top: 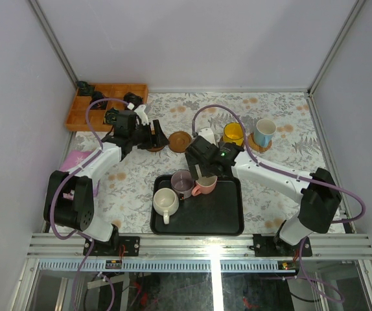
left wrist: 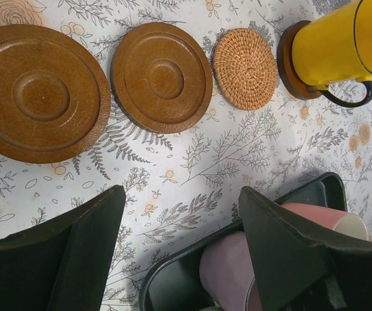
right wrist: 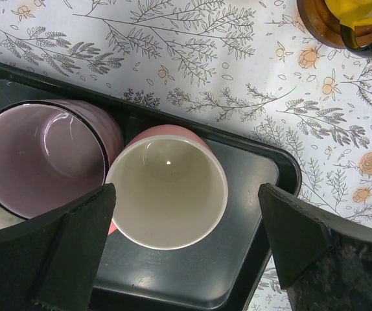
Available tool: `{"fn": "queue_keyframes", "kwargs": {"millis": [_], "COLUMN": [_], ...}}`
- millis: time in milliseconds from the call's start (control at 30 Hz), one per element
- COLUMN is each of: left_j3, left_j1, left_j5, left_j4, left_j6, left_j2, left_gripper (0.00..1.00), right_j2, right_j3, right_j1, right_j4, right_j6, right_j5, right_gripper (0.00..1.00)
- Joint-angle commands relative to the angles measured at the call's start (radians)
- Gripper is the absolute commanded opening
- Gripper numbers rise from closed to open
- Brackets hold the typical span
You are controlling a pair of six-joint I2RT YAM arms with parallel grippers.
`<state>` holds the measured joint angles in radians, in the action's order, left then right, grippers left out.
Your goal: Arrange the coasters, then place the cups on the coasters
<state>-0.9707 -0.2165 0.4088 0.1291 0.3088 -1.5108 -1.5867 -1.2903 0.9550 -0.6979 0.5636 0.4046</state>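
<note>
Three cups stand in the black tray [top: 228, 217]: cream-white [top: 166, 202], mauve [top: 182, 183] and pink [top: 205, 186]. The yellow cup [top: 233, 133] and the blue cup [top: 264, 132] each sit on a coaster at the back right. My right gripper [right wrist: 186, 191] hangs open over the pink cup [right wrist: 170, 188]; its left finger overlaps the rim and its right finger is well clear. My left gripper [left wrist: 181, 194] is open and empty above the cloth. Beyond it lie two brown wooden coasters [left wrist: 40, 92] [left wrist: 162, 76] and a woven coaster [left wrist: 245, 67] in a row.
An orange wooden box [top: 105, 103] with dark items sits at the back left corner. A pink object [top: 76, 159] lies by the left arm. The mauve cup [right wrist: 40, 159] stands tight against the pink one. White walls close in the table on three sides.
</note>
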Motion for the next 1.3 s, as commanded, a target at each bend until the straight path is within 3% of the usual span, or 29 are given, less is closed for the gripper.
{"fn": "queue_keyframes", "kwargs": {"millis": [0,367,867,1033,1267], "left_j3": [0.002,0.000,0.000,0.001,0.004], "left_j1": [-0.009,-0.012,-0.014,-0.014,-0.015], "left_j5": [0.014,0.016,0.026,0.026,0.022], "left_j4": [-0.032,-0.032,-0.037,-0.037,-0.037], "left_j6": [-0.002,0.002,0.009,0.009,0.009], "left_j2": [0.002,0.001,0.000,0.001,0.000], "left_gripper": [0.72,0.72,0.72,0.72,0.72], "right_j2": [0.003,-0.066,-0.003,0.052,0.097], "right_j3": [-0.015,-0.042,0.031,0.114,0.196], "right_j1": [0.023,0.079,0.131,0.131,0.131], "right_j4": [0.010,-0.081,-0.251,-0.233,-0.084], "right_j6": [-0.005,-0.029,0.087,0.138,0.136], "right_j5": [0.054,0.094,0.162,0.126,0.033], "right_gripper": [0.99,0.99,0.99,0.99,0.99]}}
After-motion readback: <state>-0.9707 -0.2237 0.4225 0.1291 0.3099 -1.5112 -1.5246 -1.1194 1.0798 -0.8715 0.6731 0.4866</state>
